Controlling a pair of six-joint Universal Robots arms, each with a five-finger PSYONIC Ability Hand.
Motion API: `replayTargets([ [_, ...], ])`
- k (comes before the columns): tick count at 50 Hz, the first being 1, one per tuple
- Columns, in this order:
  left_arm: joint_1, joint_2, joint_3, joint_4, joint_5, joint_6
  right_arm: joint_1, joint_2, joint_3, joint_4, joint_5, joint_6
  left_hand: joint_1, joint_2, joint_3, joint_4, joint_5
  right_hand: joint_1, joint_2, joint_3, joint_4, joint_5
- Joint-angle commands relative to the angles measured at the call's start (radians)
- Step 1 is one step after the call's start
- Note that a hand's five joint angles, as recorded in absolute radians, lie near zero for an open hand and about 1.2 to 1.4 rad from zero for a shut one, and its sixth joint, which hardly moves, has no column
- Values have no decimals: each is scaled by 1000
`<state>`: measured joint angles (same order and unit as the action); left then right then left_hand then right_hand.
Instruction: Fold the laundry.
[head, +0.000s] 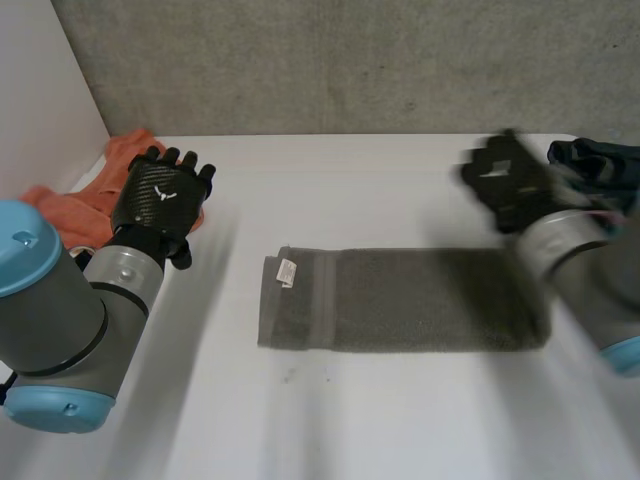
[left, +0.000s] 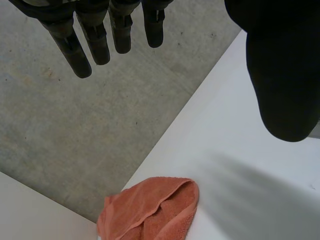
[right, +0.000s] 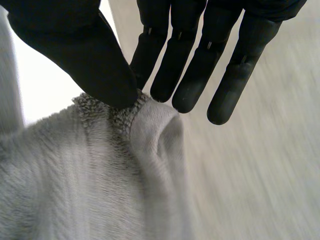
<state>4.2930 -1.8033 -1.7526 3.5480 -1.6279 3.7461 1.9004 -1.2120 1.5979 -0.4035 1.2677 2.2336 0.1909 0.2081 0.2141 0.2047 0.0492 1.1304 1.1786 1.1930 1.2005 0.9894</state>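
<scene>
The grey towel lay as a long folded strip at the centre of the frame on the white desk, label end to the left. The right hand, at upper right, pinched the towel's right-end corner between thumb and straight fingers, a shallow hold on the hem. The left hand hovered wide and empty above the orange cloth at upper left. Risk noted: so slight a pinch may slip, and a one-cornered pull may skew the strip.
</scene>
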Motion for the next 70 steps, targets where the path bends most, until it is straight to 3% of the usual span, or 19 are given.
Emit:
replayTargets([
  [1,-9,9,-5,0,-1,0,305,204,-53,-92,-109,-12,8,-9,-15,-6,-25,266,218,203,196,232],
  [8,-13,2,-1,2,0,-11,437,356,-87,-100,-158,-19,8,-9,-15,-6,-25,266,218,203,196,232],
  [12,-19,-5,10,3,2,-22,431,348,-70,-100,-142,-3,8,-9,-15,-6,-25,264,216,201,194,230],
  [16,-44,-8,27,8,3,-29,421,297,-29,-89,-99,50,8,-9,-15,-6,-25,-956,-1004,-1018,-1026,-989],
  [23,-119,-60,93,12,0,-31,231,54,68,20,62,331,11,-6,-12,-3,-22,-956,-1004,-1018,-1026,-989],
  [27,-153,-79,111,14,0,-31,146,45,97,170,70,440,8,-9,-15,-6,-25,-956,-1004,-1018,-1026,-989],
  [33,-193,-108,127,15,0,-29,40,48,154,229,82,419,8,-9,-15,-6,-25,-956,-1004,-1018,-1026,-989],
  [37,-200,-114,127,14,0,-29,-26,78,168,233,113,310,8,-9,-15,-6,-25,-380,-429,-443,-450,-414],
  [38,-202,-114,127,14,0,-29,-40,92,165,235,142,249,8,-9,-15,-6,-25,-85,-134,-148,-155,-119],
  [40,-202,-116,123,14,0,-29,-41,97,157,229,183,184,8,-9,-15,-6,-25,239,191,176,169,205],
  [44,-200,-107,110,11,2,-29,-24,94,113,136,300,37,8,-9,-15,-6,-25,266,218,203,196,232],
  [47,-197,-97,104,9,-3,-28,28,86,91,63,305,-9,8,-9,-15,-6,-25,266,218,203,196,232],
  [51,-191,-79,102,3,-7,-28,221,92,39,-35,259,-51,8,-9,-15,-6,-25,266,218,203,196,232],
  [56,-159,-48,78,3,-7,-29,423,185,11,-127,104,-68,5,-12,-18,-9,-28,266,218,203,196,232],
  [61,-142,-42,67,5,-7,-31,467,253,1,-132,15,-63,5,-12,-18,-9,-28,266,218,203,196,232],
  [63,-139,-42,67,5,-7,-32,465,252,5,-132,19,-52,8,-9,-15,-6,-25,-147,-196,-210,-217,-181],
  [64,-139,-42,67,6,-7,-35,463,243,17,-132,27,-36,8,-9,-15,-6,-25,-769,-817,-832,-839,-803],
  [65,-139,-42,67,6,-7,-37,462,241,22,-132,35,-20,8,-9,-15,-6,-25,-956,-1004,-1018,-1026,-989],
  [70,-145,-51,100,9,-4,-84,413,125,66,-120,75,208,11,-6,-12,-3,-22,-956,-1004,-1018,-1026,-989],
])
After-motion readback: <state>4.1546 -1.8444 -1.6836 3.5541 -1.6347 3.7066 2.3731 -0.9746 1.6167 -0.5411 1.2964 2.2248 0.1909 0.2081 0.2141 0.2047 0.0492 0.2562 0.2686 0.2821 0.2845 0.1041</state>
